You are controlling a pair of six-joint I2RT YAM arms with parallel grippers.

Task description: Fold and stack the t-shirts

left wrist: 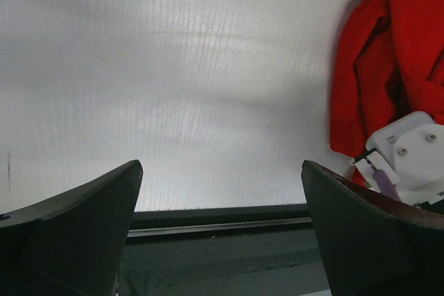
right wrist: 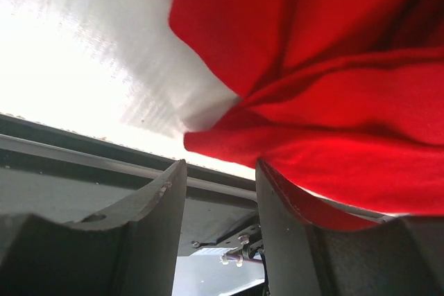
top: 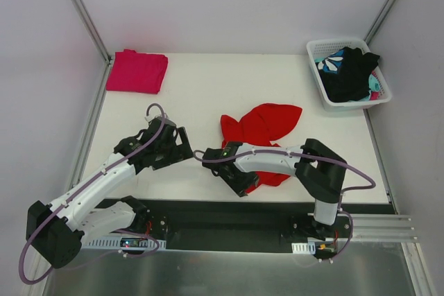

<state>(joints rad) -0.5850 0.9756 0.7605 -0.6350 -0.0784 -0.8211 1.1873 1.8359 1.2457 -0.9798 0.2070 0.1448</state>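
crumpled red t-shirt (top: pixel 267 126) lies mid-table in the top view, with the right gripper (top: pixel 239 184) at its near left edge and the left gripper (top: pixel 184 146) off to the left over bare table (top: pixel 208 88). a folded magenta t-shirt (top: pixel 137 71) sits at the far left corner. at the far right a white basket (top: pixel 333 41) holds a black garment (top: pixel 350 74) and a teal-patterned garment (top: pixel 329 64). left wrist view: fingers spread wide over bare table, red cloth well to the right, beside the right arm's white link (left wrist: pixel 409 150). right wrist view: fingers a little apart with nothing between them, the red hem just past the tips and lying beneath one finger.

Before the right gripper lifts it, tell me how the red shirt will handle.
The red shirt lies in crumpled folds, so it will likely sag limply when pinched. It looks thin, so probably light. Pushed, it should bunch rather than slide.
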